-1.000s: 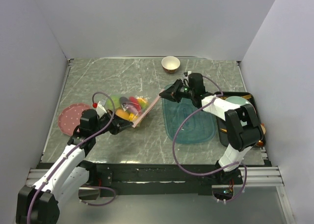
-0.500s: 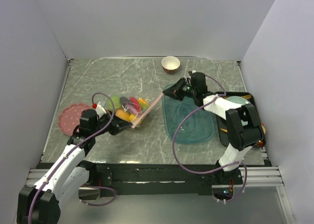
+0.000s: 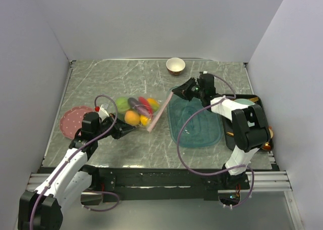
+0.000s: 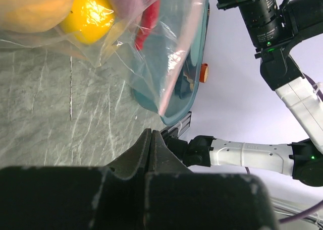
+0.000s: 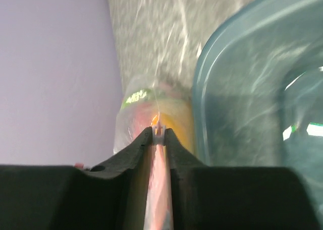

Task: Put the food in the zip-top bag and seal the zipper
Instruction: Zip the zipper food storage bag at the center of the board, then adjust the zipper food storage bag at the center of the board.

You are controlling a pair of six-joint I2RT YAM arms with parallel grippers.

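Observation:
The clear zip-top bag (image 3: 136,113) lies at mid table with the food inside: an orange (image 3: 132,117), a green fruit (image 3: 122,105), a yellow lemon (image 3: 145,121), a red chili (image 3: 144,102) and a purple eggplant (image 3: 135,103). Its pale pink zipper (image 3: 160,111) runs along the right edge. My right gripper (image 3: 177,91) is shut on the zipper's far end. In the right wrist view the pink strip and a white slider (image 5: 159,130) sit between the fingertips. My left gripper (image 3: 127,129) is shut beside the bag's near edge. In the left wrist view (image 4: 151,133) nothing shows between its jaws.
A translucent teal tray (image 3: 198,129) lies right of the bag, its rim under the zipper end. A cream-and-brown bowl (image 3: 175,65) stands at the back. A pink plate (image 3: 73,121) lies at the left. A black tray (image 3: 255,100) sits at the right edge.
My right gripper has moved back and right with the zipper end. The bag has slid right and spread flatter. The left gripper has stayed in place.

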